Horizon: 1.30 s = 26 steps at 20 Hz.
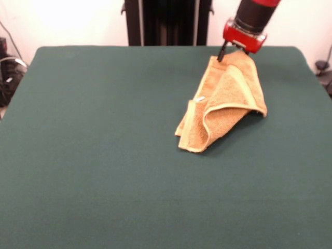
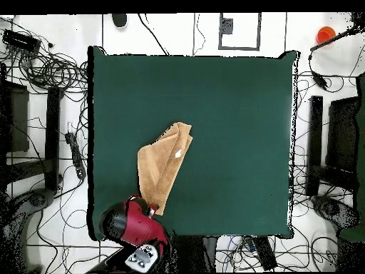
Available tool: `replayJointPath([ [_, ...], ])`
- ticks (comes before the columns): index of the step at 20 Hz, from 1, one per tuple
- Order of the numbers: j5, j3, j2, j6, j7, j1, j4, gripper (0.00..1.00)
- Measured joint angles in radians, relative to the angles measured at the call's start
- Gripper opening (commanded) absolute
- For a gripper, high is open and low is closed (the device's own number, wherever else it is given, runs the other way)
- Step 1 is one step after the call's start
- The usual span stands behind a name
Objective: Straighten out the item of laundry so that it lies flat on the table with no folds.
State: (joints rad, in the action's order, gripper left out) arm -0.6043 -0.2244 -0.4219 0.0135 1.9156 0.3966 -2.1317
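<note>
The orange-tan towel [image 1: 225,104] lies folded and bunched on the dark green table [image 1: 104,145], on the right of the far half in the front view. Its far corner rises up to my gripper [image 1: 232,54], which is open at that corner near the table's far edge. One dark finger [image 1: 222,52] shows left of the cloth. A paler border band curls across the top fold, and a tiny white tag [image 1: 199,98] shows on the left side. In the overhead view the towel [image 2: 165,168] runs slantwise from the table's [image 2: 235,107] middle left toward the arm [image 2: 135,227], which hides the gripper.
The robot's black pedestal [image 1: 166,21] stands beyond the far edge. In the overhead view, cables [image 2: 57,71] and black stands [image 2: 317,143] lie on the floor round the table, with an orange object [image 2: 326,33] at the upper right.
</note>
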Motion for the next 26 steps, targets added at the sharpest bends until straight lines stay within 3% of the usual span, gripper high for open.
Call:
replayJointPath([
  [1,0.024,0.036,-0.007,-0.011,0.000,-0.045,-0.009,1.00],
  [9,0.094,0.115,-0.033,-0.059,0.000,-0.149,-0.047,1.00],
  [26,0.121,0.131,-0.036,-0.079,0.000,-0.172,-0.055,1.00],
])
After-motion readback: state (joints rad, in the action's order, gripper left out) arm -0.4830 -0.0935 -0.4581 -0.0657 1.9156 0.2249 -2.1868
